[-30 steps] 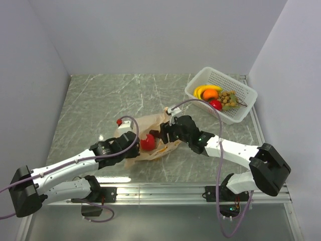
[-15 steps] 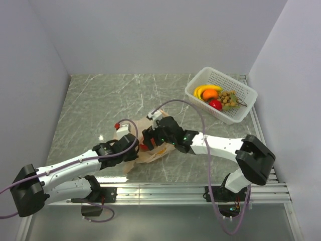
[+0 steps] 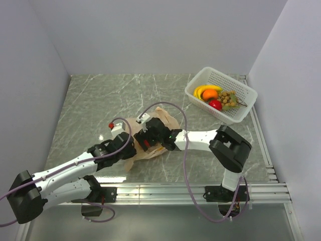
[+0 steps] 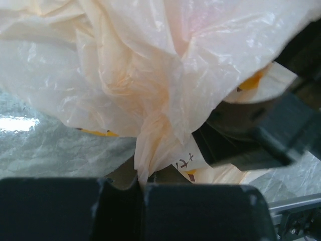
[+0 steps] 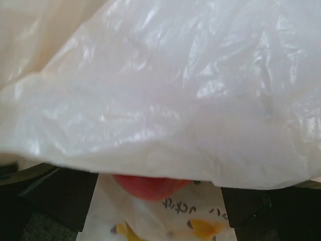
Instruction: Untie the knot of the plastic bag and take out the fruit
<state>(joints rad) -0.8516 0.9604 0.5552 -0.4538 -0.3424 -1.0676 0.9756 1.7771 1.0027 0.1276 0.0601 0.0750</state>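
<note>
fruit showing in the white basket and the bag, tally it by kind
banana bunch: 1
orange: 1
red apple: 2, second one in the plastic bag
grape bunch: 1
total: 5

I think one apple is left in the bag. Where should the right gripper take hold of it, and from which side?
Grip the red apple across its round flanks, coming straight in under the plastic bag film draped over it. The right gripper has its jaws open either side of it, and only the apple's lower curve shows.
</note>
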